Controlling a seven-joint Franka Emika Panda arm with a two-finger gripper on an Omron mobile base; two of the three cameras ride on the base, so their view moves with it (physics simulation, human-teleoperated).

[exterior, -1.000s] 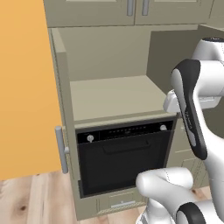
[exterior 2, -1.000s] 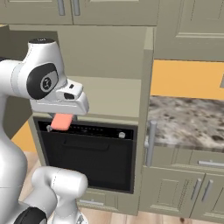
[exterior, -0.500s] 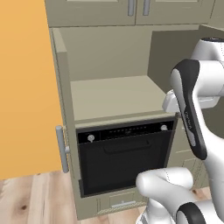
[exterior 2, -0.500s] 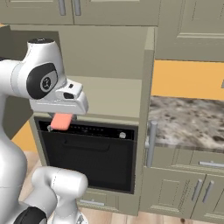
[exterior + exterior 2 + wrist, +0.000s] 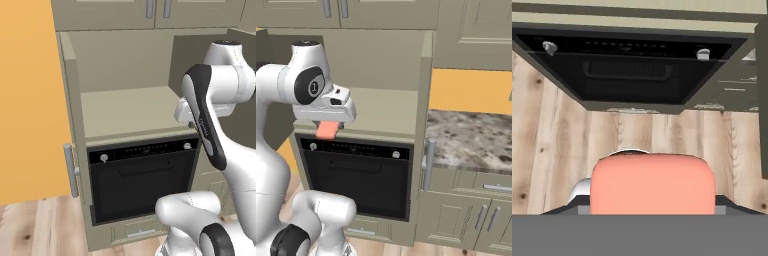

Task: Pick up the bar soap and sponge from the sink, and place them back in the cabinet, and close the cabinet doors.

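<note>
The arm has shifted a little vs. the earlier frames: we see base and scene in the same pose, w/ the bar soap (image 5: 327, 129) hanging a bit higher.

Gripper (image 5: 329, 125) state: we read the jaws as clamped on the bar soap; the pink bar projects below the hand in the right base view and sits at the bottom centre of the hand view (image 5: 653, 184), between the fingers.

Positions rel. to gripper:
- Cabinet (image 5: 75, 100), open: its beige shelf (image 5: 127, 110) lies just behind and beside the gripper, approx. level w/ it.
- Oven (image 5: 358, 175), black front: directly below the gripper, ahead of it in the hand view (image 5: 632, 72).
- Wood floor (image 5: 562, 145): well below.
- Open cabinet door edge w/ steel handle (image 5: 429, 164): to the gripper's right.
- Stone counter (image 5: 471, 142): further right.
</note>
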